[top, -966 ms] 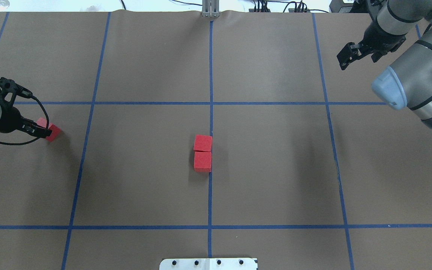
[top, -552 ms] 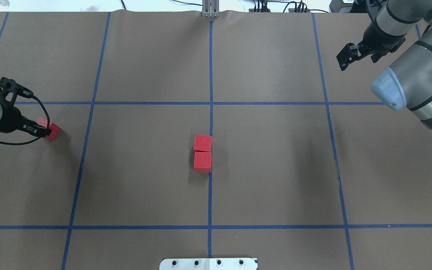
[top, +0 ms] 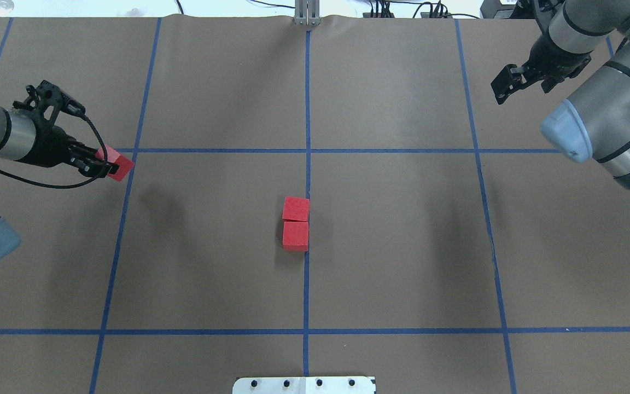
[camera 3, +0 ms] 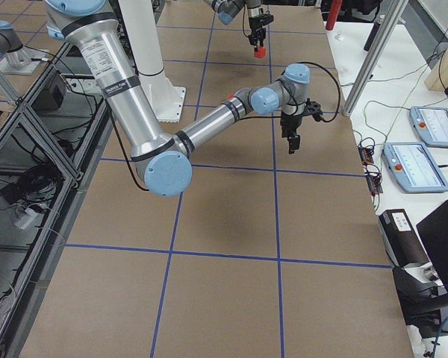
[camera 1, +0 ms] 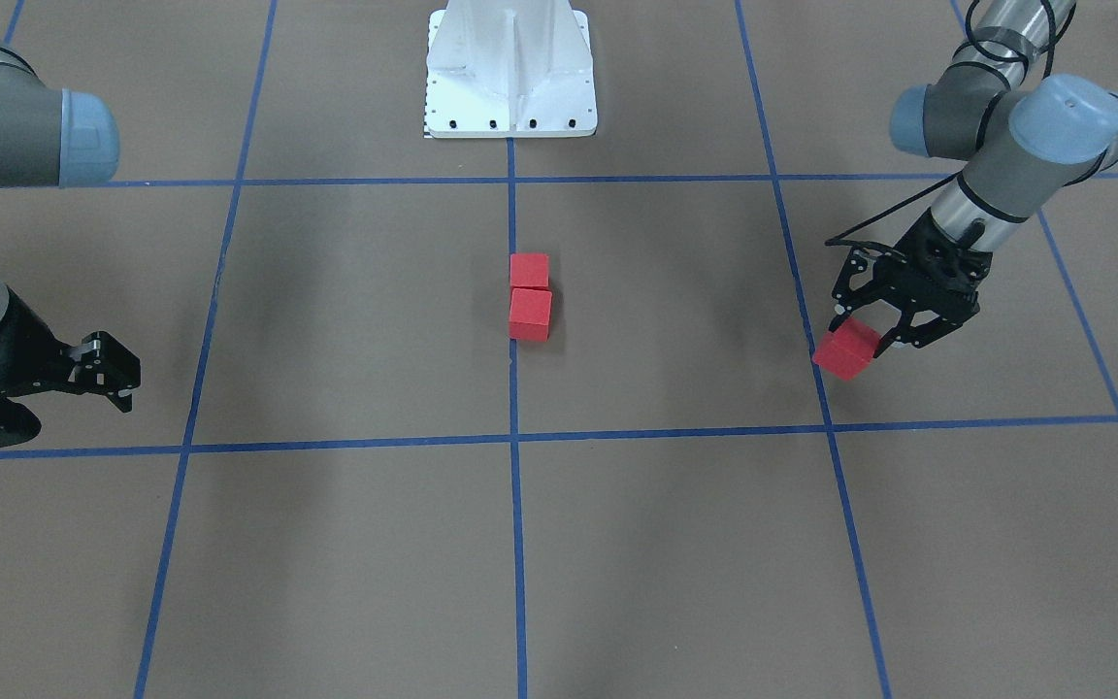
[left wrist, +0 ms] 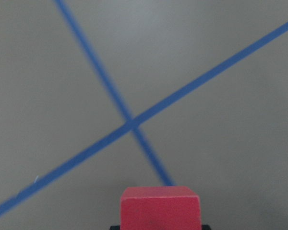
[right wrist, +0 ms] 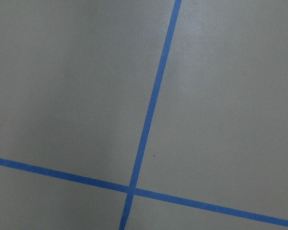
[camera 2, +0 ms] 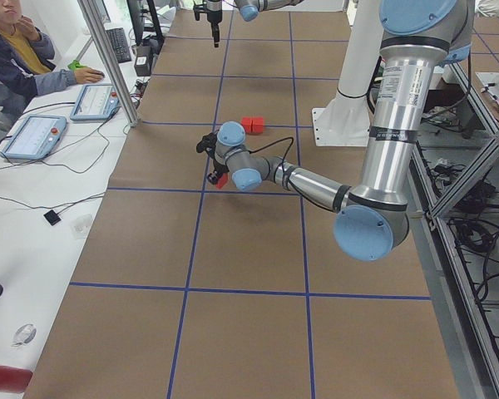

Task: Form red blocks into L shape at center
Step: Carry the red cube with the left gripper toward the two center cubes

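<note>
Two red blocks (top: 296, 209) (top: 296, 235) lie touching, one behind the other, just left of the middle blue line at the center; they also show in the front view (camera 1: 529, 271) (camera 1: 530, 315). My left gripper (top: 108, 164) is shut on the third red block (top: 118, 164) and holds it tilted above the table near a grid crossing, left of the pair. That block shows in the front view (camera 1: 847, 351) and the left wrist view (left wrist: 161, 208). My right gripper (top: 502, 86) hangs empty at the far right, its fingers wide apart.
The white metal base (top: 304, 384) sits at the near edge, also in the front view (camera 1: 510, 73). An aluminium post (top: 307, 13) stands at the far edge on the middle line. An operator (camera 2: 17, 50) and tablets (camera 2: 33, 137) are beyond the far edge.
My left gripper has lifted the red block off the table and carried it rightward and away from the robot, up to the grid crossing. The right arm has barely moved.
</note>
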`<state>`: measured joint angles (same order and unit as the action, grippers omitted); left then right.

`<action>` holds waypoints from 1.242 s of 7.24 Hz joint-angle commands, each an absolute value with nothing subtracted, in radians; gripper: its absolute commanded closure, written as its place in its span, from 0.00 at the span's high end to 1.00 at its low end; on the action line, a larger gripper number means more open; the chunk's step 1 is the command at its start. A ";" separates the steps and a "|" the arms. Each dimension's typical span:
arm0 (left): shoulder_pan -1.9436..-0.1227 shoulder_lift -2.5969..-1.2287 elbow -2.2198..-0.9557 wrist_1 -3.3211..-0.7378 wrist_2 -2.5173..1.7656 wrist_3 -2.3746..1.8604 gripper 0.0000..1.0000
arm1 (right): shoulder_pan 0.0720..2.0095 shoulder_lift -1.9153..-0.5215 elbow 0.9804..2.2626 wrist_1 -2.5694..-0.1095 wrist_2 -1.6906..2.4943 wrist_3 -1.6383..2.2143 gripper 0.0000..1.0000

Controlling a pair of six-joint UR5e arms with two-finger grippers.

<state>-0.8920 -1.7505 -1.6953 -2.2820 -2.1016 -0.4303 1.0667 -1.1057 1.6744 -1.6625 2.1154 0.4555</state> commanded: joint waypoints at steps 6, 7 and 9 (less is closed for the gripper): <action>-0.884 -1.775 -1.720 -2.347 -2.084 -0.170 0.00 | 1.068 -1.109 1.678 -1.661 2.115 0.462 0.99; -0.868 -1.770 -1.712 -2.344 -2.147 0.004 0.00 | 1.068 -1.109 1.678 -1.661 2.115 0.460 0.99; -0.854 -1.807 -1.724 -2.219 -2.166 0.273 0.00 | 1.066 -1.117 1.678 -1.661 2.115 0.462 0.99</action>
<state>-0.8617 -1.7830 -1.7158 -2.3008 -2.1502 0.1400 1.0673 -1.1116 1.6782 -1.6620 2.1154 0.4613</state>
